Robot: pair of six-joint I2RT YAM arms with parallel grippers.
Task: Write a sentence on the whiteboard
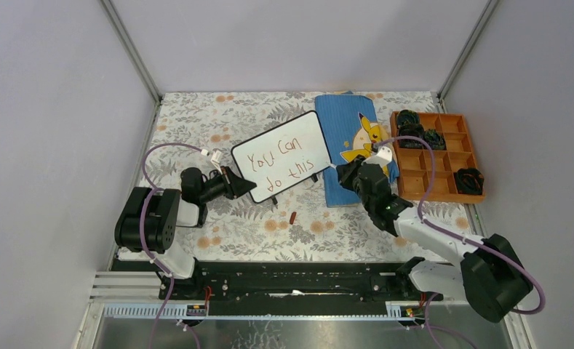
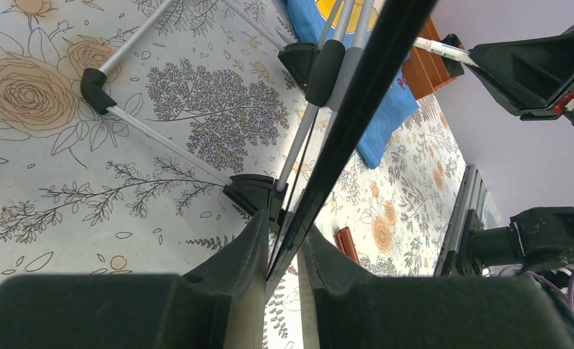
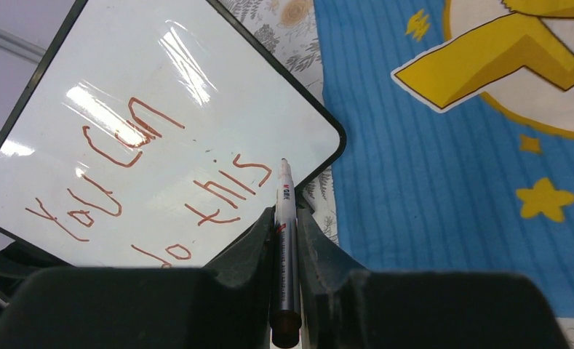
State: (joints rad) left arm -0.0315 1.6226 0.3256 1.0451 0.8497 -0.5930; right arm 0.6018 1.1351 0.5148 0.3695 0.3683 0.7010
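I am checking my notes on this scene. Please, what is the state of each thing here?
Whiteboard: tilted, bearing "You can do this".
Marker: uncapped, tip by the board's corner.
Left gripper: shut on whiteboard's edge.
Right gripper: shut on marker.
Cap: off, lying loose.
Cloth: spread flat.
Tray: partly filled.

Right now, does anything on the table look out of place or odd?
A small red-brown piece, perhaps a pen cap, lies loose on the floral tabletop, on the arms' side of the whiteboard. The whiteboard sits skewed, its left edge pinched by the left claw.
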